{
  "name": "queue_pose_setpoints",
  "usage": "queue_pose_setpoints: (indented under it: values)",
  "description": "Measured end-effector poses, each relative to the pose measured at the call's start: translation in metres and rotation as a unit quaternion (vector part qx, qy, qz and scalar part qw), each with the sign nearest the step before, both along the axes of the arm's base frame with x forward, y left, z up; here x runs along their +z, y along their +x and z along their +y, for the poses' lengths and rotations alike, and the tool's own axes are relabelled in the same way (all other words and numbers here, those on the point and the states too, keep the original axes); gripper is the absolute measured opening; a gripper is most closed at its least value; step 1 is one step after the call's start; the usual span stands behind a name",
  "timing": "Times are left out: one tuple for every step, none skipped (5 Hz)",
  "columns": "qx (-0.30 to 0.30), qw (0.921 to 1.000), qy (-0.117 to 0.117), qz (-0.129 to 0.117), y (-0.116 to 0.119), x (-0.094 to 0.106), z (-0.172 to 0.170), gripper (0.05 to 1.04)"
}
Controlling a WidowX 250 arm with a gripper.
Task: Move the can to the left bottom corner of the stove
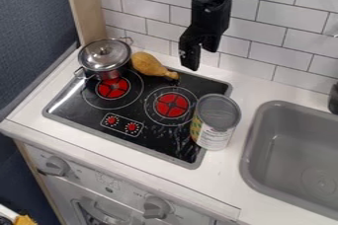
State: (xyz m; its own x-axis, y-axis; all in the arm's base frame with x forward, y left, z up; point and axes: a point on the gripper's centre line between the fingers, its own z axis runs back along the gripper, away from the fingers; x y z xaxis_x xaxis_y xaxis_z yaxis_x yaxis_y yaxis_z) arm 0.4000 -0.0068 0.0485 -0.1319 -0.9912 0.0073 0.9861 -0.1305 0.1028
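Camera view: can point(216, 121) at stove point(158, 141) edge; label point(213, 137) print illegible

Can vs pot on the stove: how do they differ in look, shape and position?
- Shape: the can is about as wide as tall; the pot is squat, with side handles the can lacks.
- Look: the can wears a printed label; the pot is shiny bare metal.
- Position: the can is at the stove's right edge; the pot is at its back left.
Shared: both round, both upright.
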Motion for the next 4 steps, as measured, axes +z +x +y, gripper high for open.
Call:
queue_pose_setpoints:
  values:
    - [-0.018,0.9998,-0.002,0.006,-0.004,0.002,-0.029,1.001]
    - [-0.034,0.9994,-0.005,0.0,-0.006,0.002,-0.061,1.001]
    - [-0.038,0.9992,-0.013,0.0,-0.019,-0.013,-0.09,1.001]
    - [-0.043,0.999,-0.015,-0.005,-0.03,-0.022,-0.115,1.001]
